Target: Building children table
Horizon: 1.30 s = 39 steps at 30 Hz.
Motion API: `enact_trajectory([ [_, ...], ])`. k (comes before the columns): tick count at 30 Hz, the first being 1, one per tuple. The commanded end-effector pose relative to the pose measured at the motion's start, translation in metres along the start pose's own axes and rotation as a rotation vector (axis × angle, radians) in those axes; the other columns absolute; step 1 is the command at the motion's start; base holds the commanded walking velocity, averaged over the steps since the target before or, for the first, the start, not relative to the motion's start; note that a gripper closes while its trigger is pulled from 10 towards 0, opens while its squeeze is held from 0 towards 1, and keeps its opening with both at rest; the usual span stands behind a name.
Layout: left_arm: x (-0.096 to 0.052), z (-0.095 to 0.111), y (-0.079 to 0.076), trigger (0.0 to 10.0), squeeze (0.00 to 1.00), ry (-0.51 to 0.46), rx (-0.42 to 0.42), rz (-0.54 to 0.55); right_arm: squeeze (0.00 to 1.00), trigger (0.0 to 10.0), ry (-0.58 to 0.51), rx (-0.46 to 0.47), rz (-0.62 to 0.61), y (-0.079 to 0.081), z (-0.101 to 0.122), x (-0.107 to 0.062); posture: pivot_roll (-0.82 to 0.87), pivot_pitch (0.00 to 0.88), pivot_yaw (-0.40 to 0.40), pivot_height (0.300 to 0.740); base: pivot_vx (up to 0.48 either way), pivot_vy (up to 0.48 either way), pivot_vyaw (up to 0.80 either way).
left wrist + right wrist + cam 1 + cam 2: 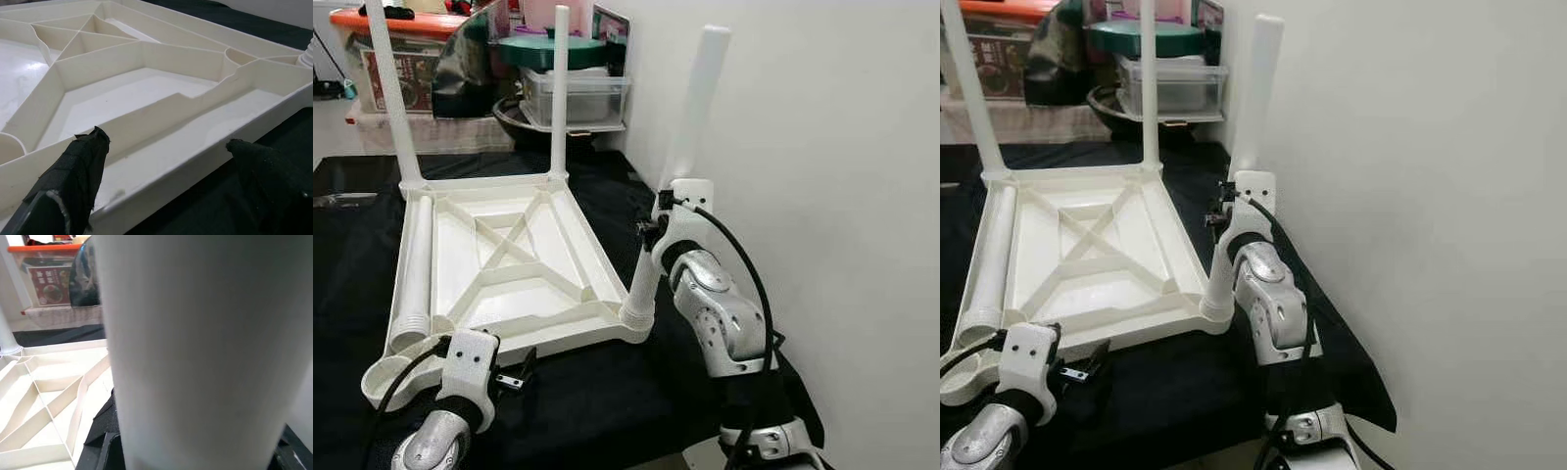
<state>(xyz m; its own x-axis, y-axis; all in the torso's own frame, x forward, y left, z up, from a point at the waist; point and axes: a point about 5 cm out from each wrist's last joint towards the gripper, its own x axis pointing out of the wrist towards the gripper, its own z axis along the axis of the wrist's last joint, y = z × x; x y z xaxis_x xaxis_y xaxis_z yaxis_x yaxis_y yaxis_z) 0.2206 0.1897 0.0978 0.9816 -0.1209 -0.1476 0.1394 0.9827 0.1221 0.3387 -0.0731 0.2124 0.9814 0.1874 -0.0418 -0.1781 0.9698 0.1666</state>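
Upturned white children's table (509, 255) on black-draped tabletop (597, 392), three legs upright, one loose leg (416, 269) lying inside. Right claw (651, 230) grips near-corner leg (690, 117) beside the wall (822, 196). Left wrist view: left claw (166, 171) spread wide astride the frame's near rim.

Both arms are silver, jointed metal with white wrist housings and black cables looping along them. The left pincer (166, 161) has black fingers (73, 176) wrapped in frayed fabric.
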Motion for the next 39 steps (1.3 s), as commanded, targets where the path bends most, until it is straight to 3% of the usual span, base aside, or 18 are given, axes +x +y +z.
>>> enact_trajectory([
  [1, 0.001, -0.001, 0.0, 10.0, 0.0, 0.005, 0.022, -0.01, 0.63, 10.0, 0.104, 0.078, -0.045, -0.007, -0.016, -0.003, 0.13, 0.0, -0.106, 0.74, 0.0, 0.0, 0.0],
  [2, 0.001, -0.001, 0.0, 10.0, 0.0, 0.005, 0.022, -0.01, 0.63, 10.0, 0.104, 0.078, -0.045, -0.007, -0.016, -0.003, 0.13, 0.0, -0.106, 0.74, 0.0, 0.0, 0.0],
  [3, 0.001, -0.002, 0.0, 10.0, 0.0, 0.006, 0.021, -0.011, 1.0, 10.0, 0.093, 0.09, -0.042, -0.007, -0.012, -0.004, 0.13, 0.0, -0.105, 0.74, 0.0, 0.0, 0.0],
  [11, 0.002, -0.003, 0.0, 10.0, 0.0, 0.008, 0.022, -0.017, 1.0, 10.0, 0.038, 0.126, 0.014, -0.004, 0.005, -0.01, 0.12, 0.0, -0.101, 0.74, 0.0, 0.0, 0.0],
  [14, 0.002, -0.003, 0.0, 10.0, 0.0, 0.007, 0.023, -0.019, 1.0, 10.0, -0.033, 0.107, 0.167, 0.001, 0.023, -0.012, 0.12, 0.0, -0.095, 0.74, 0.0, 0.0, 0.0],
  [15, 0.002, -0.003, 0.0, 10.0, 0.0, 0.007, 0.023, -0.019, 1.0, 10.0, -0.033, 0.107, 0.167, 0.001, 0.023, -0.012, 0.12, 0.0, -0.095, 0.74, 0.0, 0.0, 0.0],
  [18, 0.003, -0.003, 0.0, 10.0, 0.0, 0.007, 0.024, -0.021, 1.0, 10.0, -0.071, 0.037, 0.39, 0.006, 0.038, -0.015, 0.12, 0.0, -0.093, 0.74, 0.0, 0.0, 0.0],
  [20, 0.003, -0.003, 0.0, 10.0, 0.0, 0.007, 0.024, -0.021, 1.0, 10.0, -0.071, 0.037, 0.39, 0.006, 0.038, -0.015, 0.12, 0.0, -0.093, 0.74, 0.0, 0.0, 0.0],
  [21, 0.003, -0.003, 0.0, 10.0, 0.0, 0.006, 0.025, -0.022, 1.0, 10.0, -0.081, 0.011, 0.465, 0.006, 0.041, -0.017, 0.12, 0.0, -0.093, 0.74, 0.0, 0.0, 0.0],
  [22, 0.003, -0.003, 0.0, 10.0, 0.0, 0.006, 0.025, -0.022, 1.0, 10.0, -0.081, 0.011, 0.465, 0.006, 0.041, -0.017, 0.12, 0.0, -0.093, 0.74, 0.0, 0.0, 0.0],
  [25, 0.007, 0.0, -0.001, 10.0, 0.0, -0.003, 0.028, -0.025, 1.0, 10.0, -0.081, -0.139, 0.738, -0.012, 0.044, -0.013, 0.13, 0.0, -0.105, 0.74, 0.0, 0.0, 0.0],
  [28, 0.008, 0.0, -0.001, 10.0, 0.0, -0.007, 0.03, -0.025, 1.0, 10.0, -0.066, -0.203, 0.835, -0.02, 0.041, -0.009, 0.14, 0.0, -0.111, 0.74, 0.0, 0.0, 0.0],
  [30, 0.008, 0.0, -0.001, 10.0, 0.0, -0.007, 0.03, -0.025, 1.0, 10.0, -0.066, -0.203, 0.835, -0.02, 0.041, -0.009, 0.14, 0.0, -0.111, 0.74, 0.0, 0.0, 0.0],
  [31, 0.008, 0.0, -0.001, 10.0, 0.0, -0.007, 0.03, -0.025, 0.66, 10.0, -0.059, -0.225, 0.87, -0.023, 0.039, -0.006, 0.14, 0.0, -0.111, 0.74, 0.0, 0.0, 0.0],
  [33, 0.007, 0.0, -0.001, 10.0, 0.0, -0.008, 0.033, -0.025, 0.27, 10.0, -0.045, -0.235, 0.935, -0.025, 0.037, 0.002, 0.16, 0.0, -0.119, 0.74, 0.0, 0.0, 0.0],
  [39, 0.007, 0.001, 0.001, 10.0, 0.0, -0.012, 0.035, -0.021, 0.27, 10.0, -0.048, -0.197, 1.073, -0.014, 0.037, 0.005, 0.17, 0.0, -0.125, 0.74, 0.0, 0.0, 0.0],
])
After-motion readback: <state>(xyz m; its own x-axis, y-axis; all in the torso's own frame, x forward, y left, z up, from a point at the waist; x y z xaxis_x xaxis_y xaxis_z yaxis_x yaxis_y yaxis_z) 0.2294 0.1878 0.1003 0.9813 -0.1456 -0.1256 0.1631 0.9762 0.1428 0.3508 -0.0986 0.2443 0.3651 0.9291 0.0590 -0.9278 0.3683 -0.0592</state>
